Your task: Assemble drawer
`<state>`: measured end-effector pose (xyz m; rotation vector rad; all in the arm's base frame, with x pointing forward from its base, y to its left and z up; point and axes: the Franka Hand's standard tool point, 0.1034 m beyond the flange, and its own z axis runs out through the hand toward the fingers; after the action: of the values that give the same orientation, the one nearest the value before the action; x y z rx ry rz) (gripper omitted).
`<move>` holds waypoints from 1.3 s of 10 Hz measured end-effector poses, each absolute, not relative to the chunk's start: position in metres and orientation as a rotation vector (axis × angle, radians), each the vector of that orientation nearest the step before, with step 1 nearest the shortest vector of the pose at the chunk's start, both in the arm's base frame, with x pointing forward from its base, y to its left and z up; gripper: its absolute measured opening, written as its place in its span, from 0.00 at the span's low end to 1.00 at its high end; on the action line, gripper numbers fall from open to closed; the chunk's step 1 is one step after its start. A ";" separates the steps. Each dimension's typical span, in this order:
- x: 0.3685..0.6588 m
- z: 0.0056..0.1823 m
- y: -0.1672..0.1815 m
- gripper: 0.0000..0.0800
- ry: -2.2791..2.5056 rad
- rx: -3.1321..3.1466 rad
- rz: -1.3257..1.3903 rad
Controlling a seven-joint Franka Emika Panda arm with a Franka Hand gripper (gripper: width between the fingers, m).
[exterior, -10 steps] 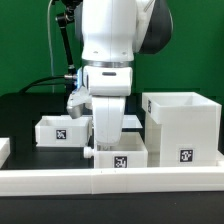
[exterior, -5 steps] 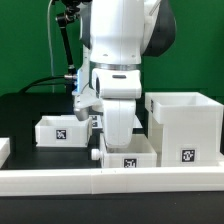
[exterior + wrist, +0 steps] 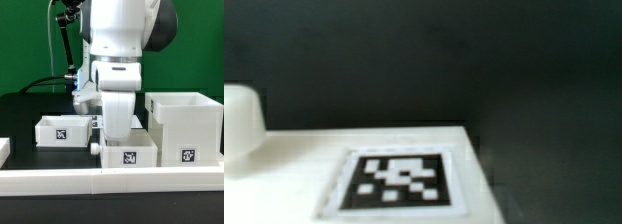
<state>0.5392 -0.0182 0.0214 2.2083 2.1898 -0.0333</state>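
Observation:
In the exterior view the large cube-shaped casing (image 3: 184,124) stands open-topped at the right, a tag on its front. One shallow tray (image 3: 128,151) with a knob (image 3: 95,148) on its left side hangs just left of the casing. My gripper (image 3: 117,129) reaches down onto its rear wall, shut on it; the fingertips are hidden by the hand and tray. The second tray (image 3: 63,129) rests on the black table further left. The wrist view shows only a white tagged panel (image 3: 400,180) and a rounded white part (image 3: 239,122) over dark table; no fingers show.
A long low white rail (image 3: 110,179) runs along the front of the table. A small white piece (image 3: 3,149) lies at the exterior view's left edge. Black cables (image 3: 45,85) trail behind the arm.
My arm has carried the knobbed tray toward the exterior view's right, closer to the casing, and it now sits slightly higher. The casing has shifted slightly right; the other tray has not moved.

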 end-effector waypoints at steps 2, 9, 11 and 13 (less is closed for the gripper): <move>0.536 0.017 -0.018 0.05 2.194 2.215 -0.045; 0.535 0.011 -0.010 0.05 2.218 2.165 -0.017; 0.534 0.010 -0.011 0.05 2.216 2.178 -0.031; 0.533 0.009 -0.004 0.05 2.222 2.175 -0.029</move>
<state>0.5329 -0.0037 0.0087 2.1746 2.2223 -0.0295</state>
